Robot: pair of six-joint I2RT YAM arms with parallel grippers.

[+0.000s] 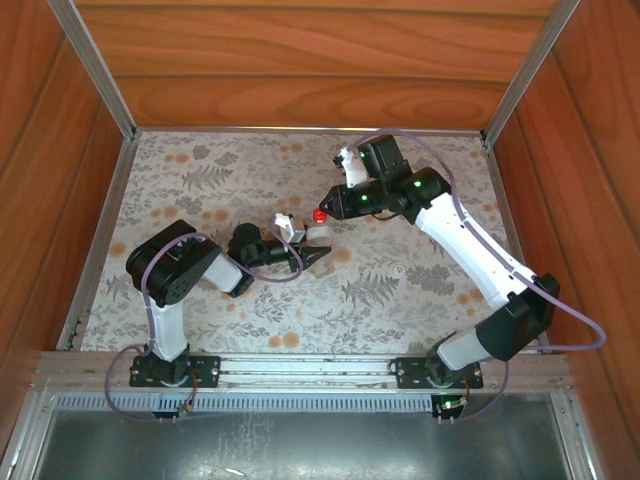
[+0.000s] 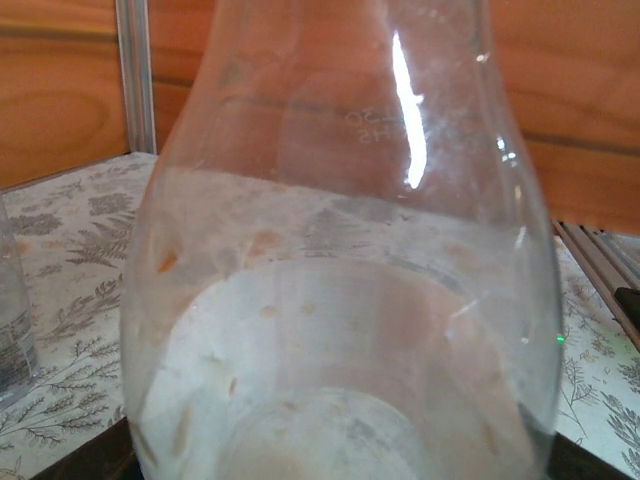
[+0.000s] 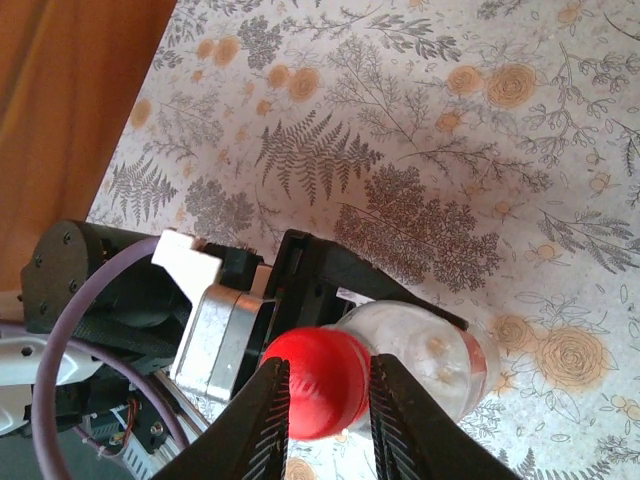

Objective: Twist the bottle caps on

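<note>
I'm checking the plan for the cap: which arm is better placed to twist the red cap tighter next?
Right. The right gripper straddles the red cap on the bottle; the left gripper is on the bottle's body, likely holding it steady.

Robot lab test cell; wood-panelled walls (image 1: 300,70), aluminium frame posts (image 1: 97,70), patterned cloth (image 1: 200,160) underfoot

Two clear bottles are counted in the left wrist view: the centre bottle (image 2: 340,300) in the middle of the frame and the edge bottle (image 2: 8,310) cut by the left border. One red cap (image 3: 315,385) is counted, low in the right wrist view. From above, two arms are counted, the left arm (image 1: 170,275) and the right arm (image 1: 470,240), and two pincers, the left pincer (image 1: 320,256) and the right pincer (image 1: 325,213).
</note>
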